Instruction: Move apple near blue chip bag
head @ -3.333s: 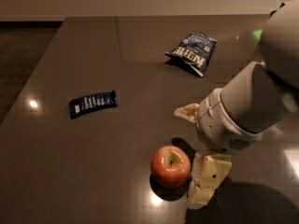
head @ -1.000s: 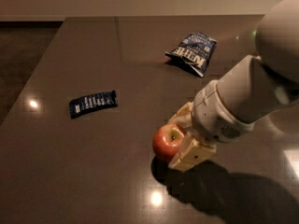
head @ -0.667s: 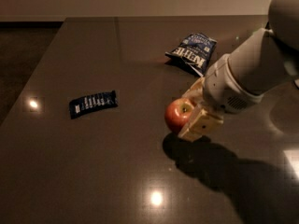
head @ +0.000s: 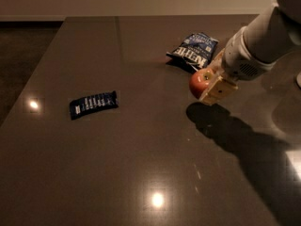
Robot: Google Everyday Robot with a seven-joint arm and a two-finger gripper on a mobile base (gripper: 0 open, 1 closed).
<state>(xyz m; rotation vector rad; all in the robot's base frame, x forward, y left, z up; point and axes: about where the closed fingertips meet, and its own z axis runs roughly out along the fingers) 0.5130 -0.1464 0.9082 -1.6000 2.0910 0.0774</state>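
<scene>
HAND point(head: 208, 80): above tabletop point(head: 141, 154), just beside blue chip bag point(head: 194, 50), clamped on apple point(head: 197, 84) | APPLE: judged firm, smooth, roll-prone | HOLD: across widest girth advised

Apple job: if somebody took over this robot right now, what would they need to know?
Gripper: shut on the apple, at the right of the table, held clear of the surface, with its shadow below.
Blue chip bag: flat on the table, just beyond the apple.
Small bar wrapper: far left, not involved.
Done: apple grasped, lifted and close to the bag.
Left: lower it beside the bag, release, withdraw.
</scene>
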